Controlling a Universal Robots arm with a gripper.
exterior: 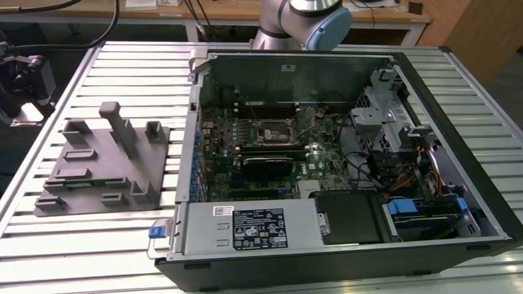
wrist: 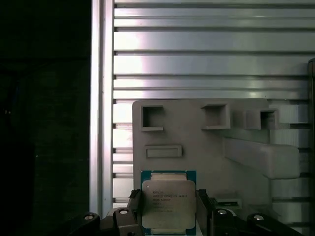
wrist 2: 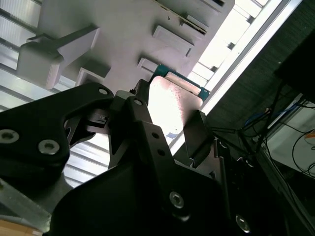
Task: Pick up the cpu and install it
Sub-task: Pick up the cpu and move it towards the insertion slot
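Note:
The cpu (wrist: 168, 201), a small square chip with a shiny metal top and a thin green rim, sits between the two black fingers of my gripper (wrist: 169, 209). Both fingers press against its opposite edges. In the second wrist view the cpu (wrist 2: 170, 105) shows brightly lit between the fingers (wrist 2: 199, 132) of the gripper (wrist 2: 172, 125), with the grey tray (wrist 2: 123, 29) behind it. The grey tray (wrist: 197, 147) lies under the chip, near its edge. The black square socket (exterior: 272, 130) on the motherboard lies inside the opened computer case (exterior: 343, 159).
The grey tray (exterior: 90, 177) with upright posts rests on the slatted metal table (exterior: 131, 67), at the exterior view's left of the case. Case walls, a drive cage (exterior: 384, 116) and cables ring the motherboard. The table edge (wrist: 96, 123) runs close beside the tray.

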